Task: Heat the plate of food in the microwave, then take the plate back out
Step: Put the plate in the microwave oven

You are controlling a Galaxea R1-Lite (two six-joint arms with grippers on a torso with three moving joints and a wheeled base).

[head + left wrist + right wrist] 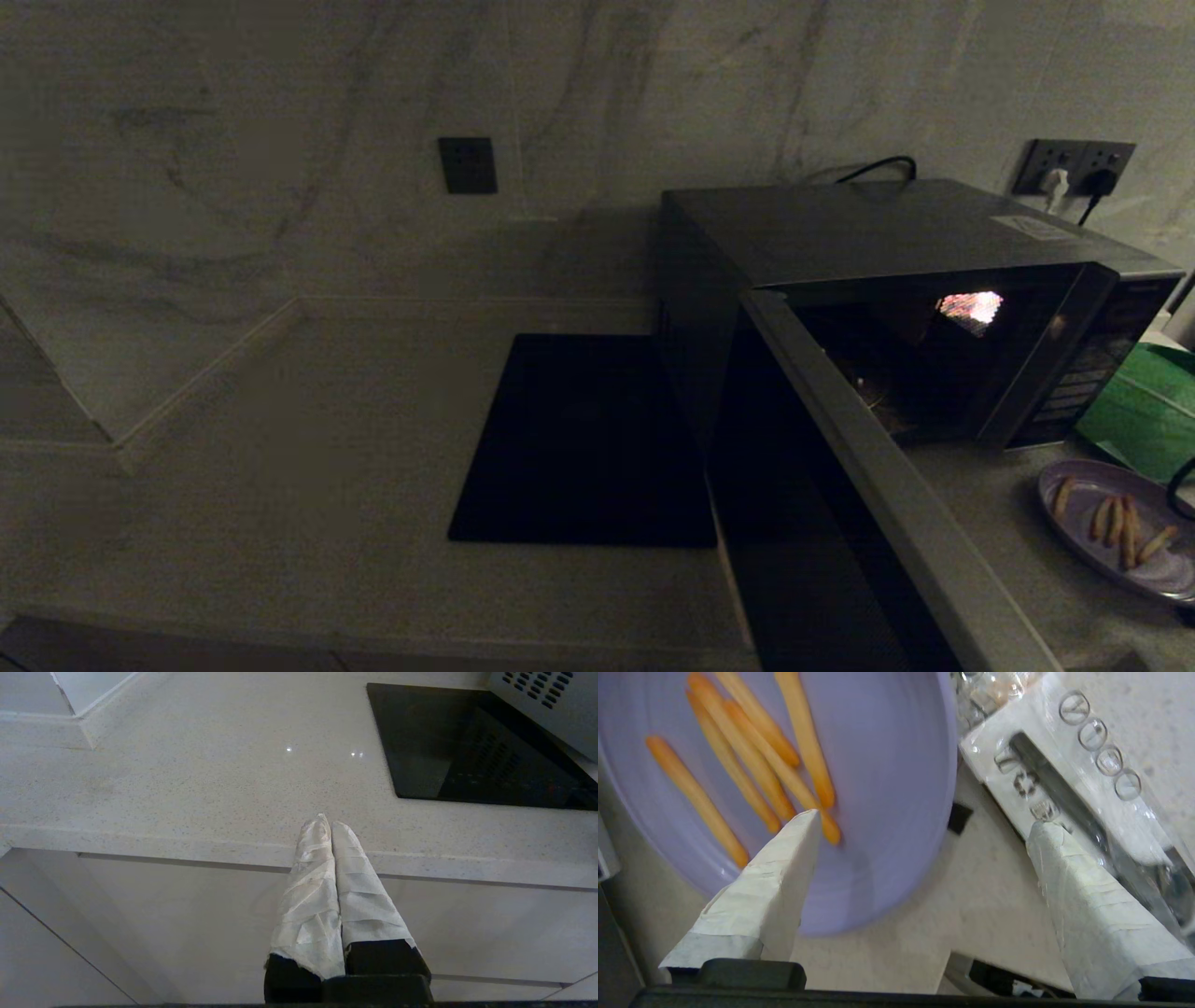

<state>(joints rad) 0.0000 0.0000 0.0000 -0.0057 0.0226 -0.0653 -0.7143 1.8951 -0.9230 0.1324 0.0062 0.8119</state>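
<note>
R hand (920, 821) open over plate (896, 765); microwave (896, 233) door open

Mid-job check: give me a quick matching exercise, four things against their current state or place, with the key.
Things:
1. microwave
2. plate of food
3. left gripper
4. right gripper

States or places:
A. jaws open, one finger over the rim, nothing gripped
B. on the counter in front of the oven's button panel
C. jaws shut and empty, at the counter's front edge
D. door swung open, cavity lit

Pairs: 1-D, 2-B, 3-C, 4-A
</note>
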